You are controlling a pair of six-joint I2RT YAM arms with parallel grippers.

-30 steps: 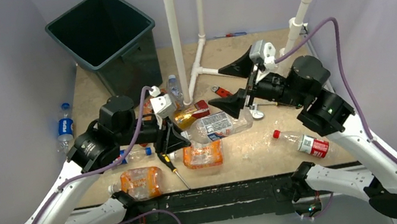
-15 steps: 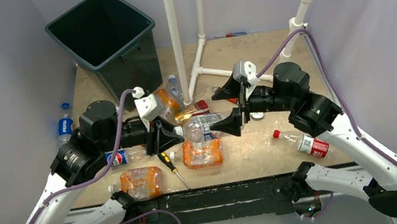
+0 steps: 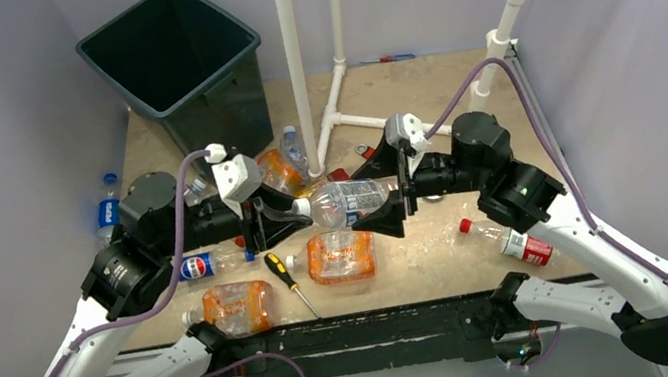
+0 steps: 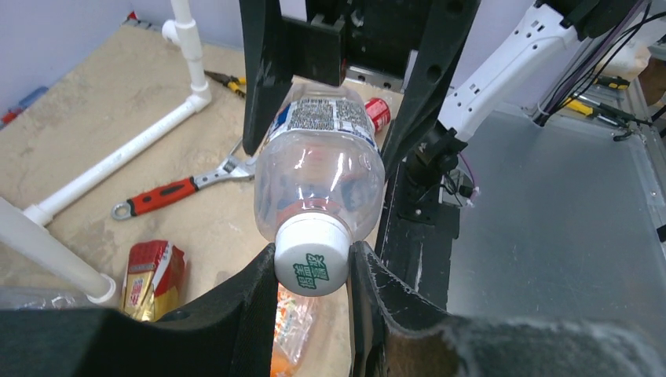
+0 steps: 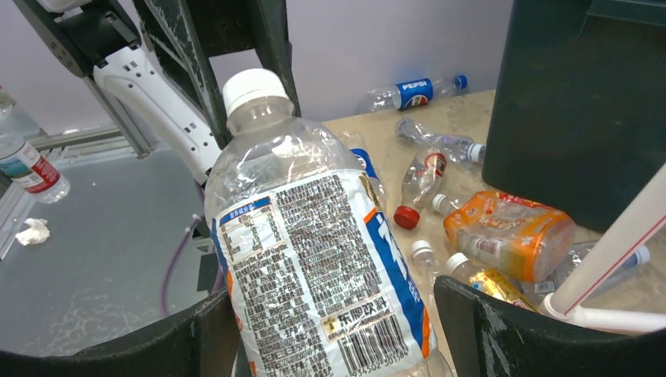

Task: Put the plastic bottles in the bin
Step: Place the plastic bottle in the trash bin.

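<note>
A clear plastic bottle (image 3: 347, 202) with a white printed label hangs level above the table between both arms. My left gripper (image 3: 298, 211) is shut on its white cap (image 4: 312, 263). My right gripper (image 3: 391, 190) stands open around the bottle's base end (image 5: 314, 259), with a gap showing at one finger (image 5: 503, 330). The dark bin (image 3: 214, 10) stands at the far left, upright and apart from both grippers. More plastic bottles lie on the table: two orange ones (image 3: 341, 256) (image 3: 239, 305), a Pepsi one (image 3: 205, 264) and a red-labelled one (image 3: 519, 242).
White PVC pipes (image 3: 293, 53) rise from the table's middle and the right rear. A screwdriver (image 3: 289, 282) lies near the front edge. A red-handled wrench (image 4: 169, 192) lies by the pipe base. Another blue-labelled bottle (image 3: 110, 216) lies at the table's left edge.
My left gripper has lifted the bottle by its cap off the table. My right gripper has swung left and now brackets the bottle's base.
</note>
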